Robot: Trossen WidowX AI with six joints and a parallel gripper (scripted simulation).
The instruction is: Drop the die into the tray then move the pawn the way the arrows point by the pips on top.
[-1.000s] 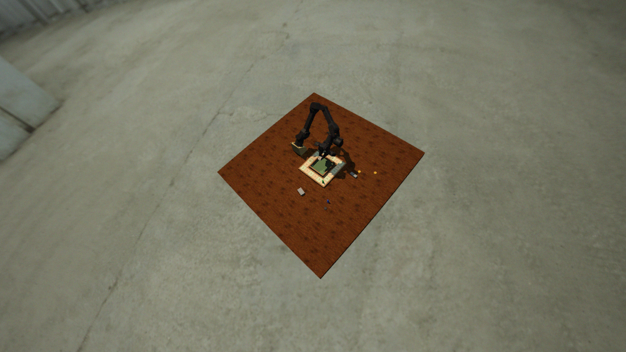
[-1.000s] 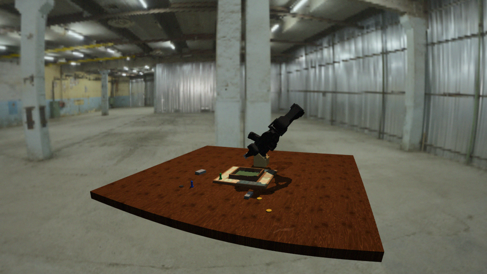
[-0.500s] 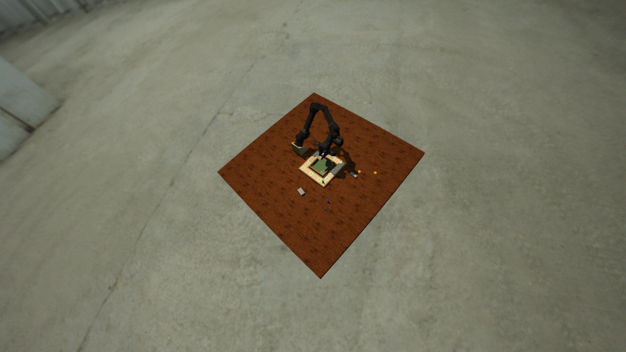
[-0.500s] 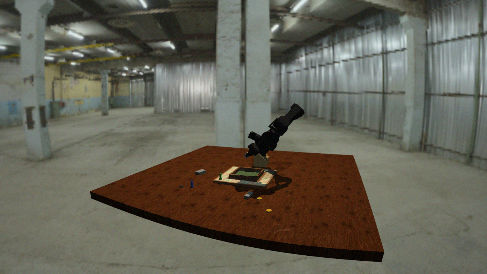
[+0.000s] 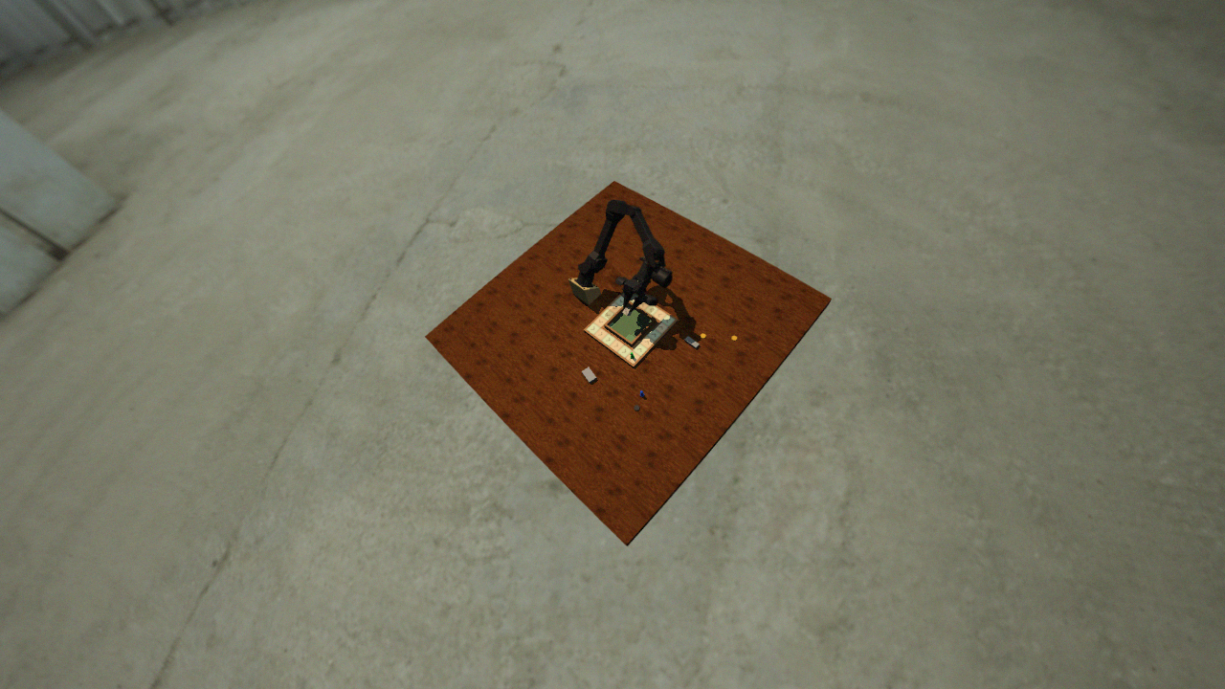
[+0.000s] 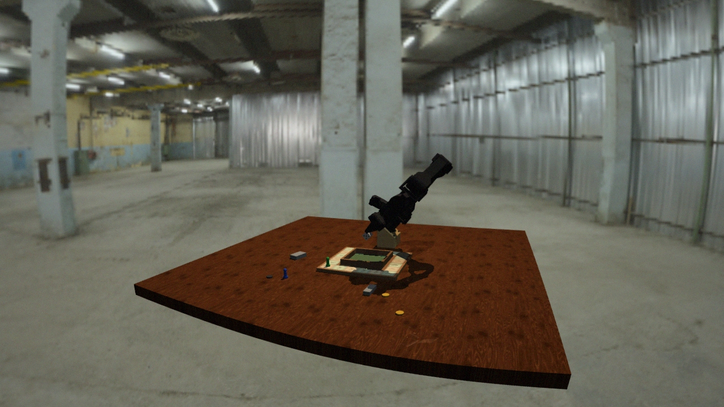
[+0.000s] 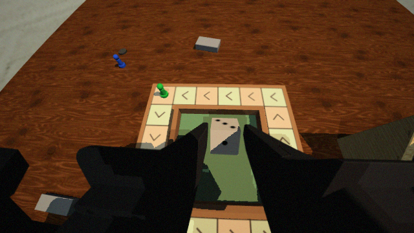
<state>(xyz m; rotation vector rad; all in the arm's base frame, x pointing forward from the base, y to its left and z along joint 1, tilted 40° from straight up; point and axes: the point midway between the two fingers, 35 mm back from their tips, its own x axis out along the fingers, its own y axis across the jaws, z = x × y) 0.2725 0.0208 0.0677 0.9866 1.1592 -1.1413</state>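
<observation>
My gripper (image 7: 225,128) is open, its two black fingers slightly apart. The pale die (image 7: 224,136) (image 6: 366,236) is between the fingertips with a thin gap on each side, tilted, above the tray (image 7: 220,107) (image 6: 354,262). Three pips show on its upper face and one on the face toward the wrist camera. The tray has brown walls and a green floor, inside the ring of arrow squares on the board (image 7: 207,95) (image 5: 612,344). The green pawn (image 7: 162,91) (image 6: 327,262) stands on the corner square, far left in the wrist view.
A blue pawn (image 7: 119,61) (image 6: 284,273) and a dark disc (image 7: 122,51) (image 6: 269,276) are off the board. One grey block (image 7: 207,44) (image 6: 298,255) lies beyond it, another grey block (image 7: 58,204) (image 6: 369,290) beside it, near two yellow discs (image 6: 385,294) (image 6: 399,312).
</observation>
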